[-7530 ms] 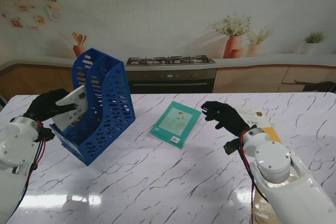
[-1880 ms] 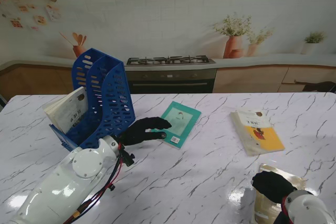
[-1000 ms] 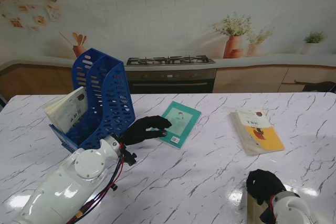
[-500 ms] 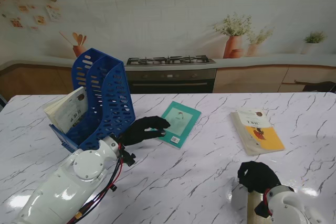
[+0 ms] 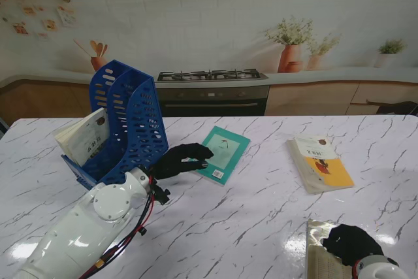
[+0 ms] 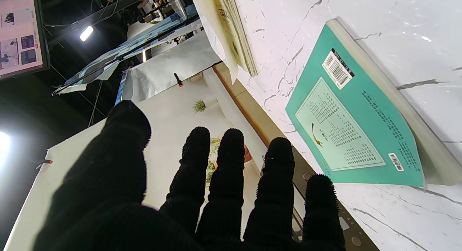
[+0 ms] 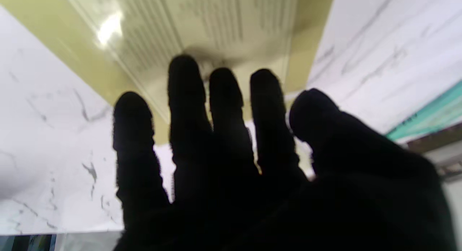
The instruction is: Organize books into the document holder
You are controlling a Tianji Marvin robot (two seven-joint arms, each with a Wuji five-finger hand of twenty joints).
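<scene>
desk (image 5: pixel 261 213) marble | blue document holder (image 5: pixel 127 122) far left, one book inside | teal book (image 5: pixel 221 153) flat beside my left hand (image 5: pixel 177 161), fingers wide, empty | right hand (image 5: pixel 353 243) on olive book (image 5: pixel 320 259), grip: cannot tell | risk: teal book slides off instead of lifting

No wording can be read with confidence. The teal paperback book (image 6: pixel 355 114), lying just beyond the fingertips of the left hand (image 6: pixel 202 193), carries a white barcode label (image 6: pixel 338 68), a smaller barcode sticker (image 6: pixel 396 161) and a pale panel of fine print, all too small to read. The print on the pale olive book (image 7: pixel 202 31) under the right hand (image 7: pixel 252 164) is blurred.
</scene>
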